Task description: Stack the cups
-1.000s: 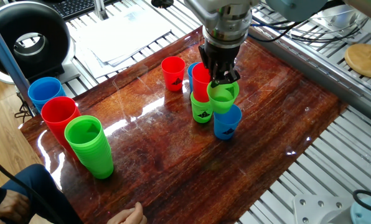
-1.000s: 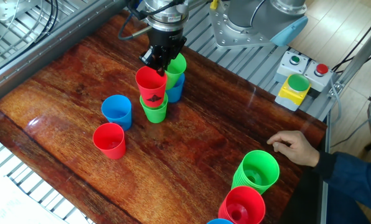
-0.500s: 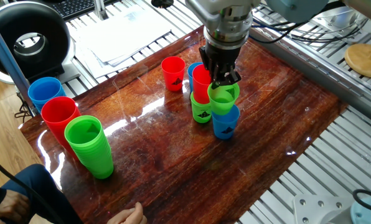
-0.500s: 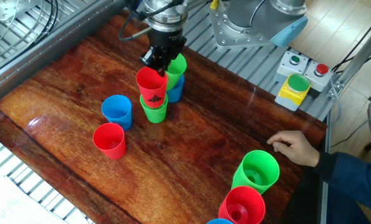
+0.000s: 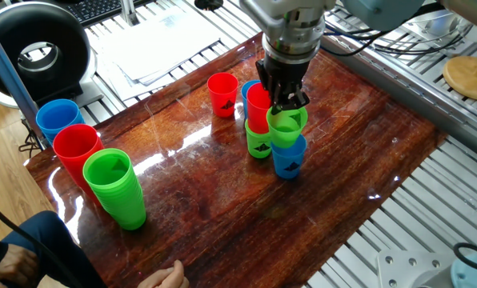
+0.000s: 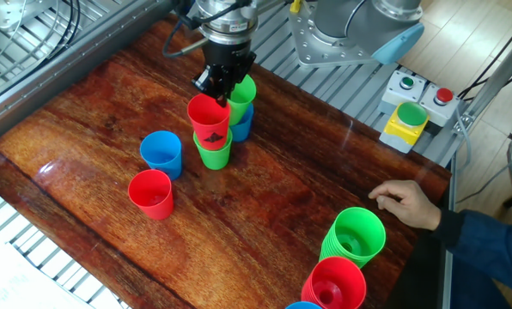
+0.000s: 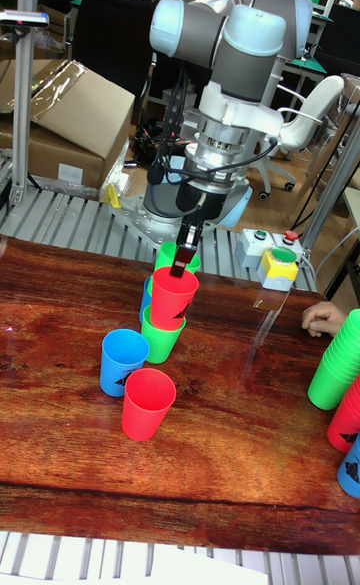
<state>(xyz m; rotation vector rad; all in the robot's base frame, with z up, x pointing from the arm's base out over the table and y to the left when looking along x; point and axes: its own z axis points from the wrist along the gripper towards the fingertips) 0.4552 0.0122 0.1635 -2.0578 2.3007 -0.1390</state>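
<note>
Green plastic is showing between the fingers of the gripper point(image 5: 286, 102): they are pinching the rim of a green cup point(image 5: 287, 126), one finger inside the mouth and one outside, and that cup is sitting in the mouth of a blue cup point(image 5: 289, 158) standing on the table point(image 5: 214, 200). The green cup is not seated fully down in the blue one. This pair is standing near the table edge closest to the robot's base, roughly midway along it.

Just beside the pair, touching or nearly so, a red cup point(image 5: 259, 106) is nesting in a second green cup point(image 5: 258, 141), its black mark facing outward in the other fixed view. Farther toward the middle of the table, a lone blue cup point(image 6: 161, 154) and a lone red cup point(image 6: 151, 193) are standing upright and close together, apart from the two stacks.

Toward the table end where a person's hand point(image 6: 405, 204) is resting on the edge, three tall piles of nested cups are standing side by side: a green pile point(image 5: 116, 189), a red pile point(image 5: 78, 152) and a blue pile point(image 5: 58, 121). Off the table by the robot's base, a box with a large green button point(image 6: 408, 118) is sitting on the metal frame.
</note>
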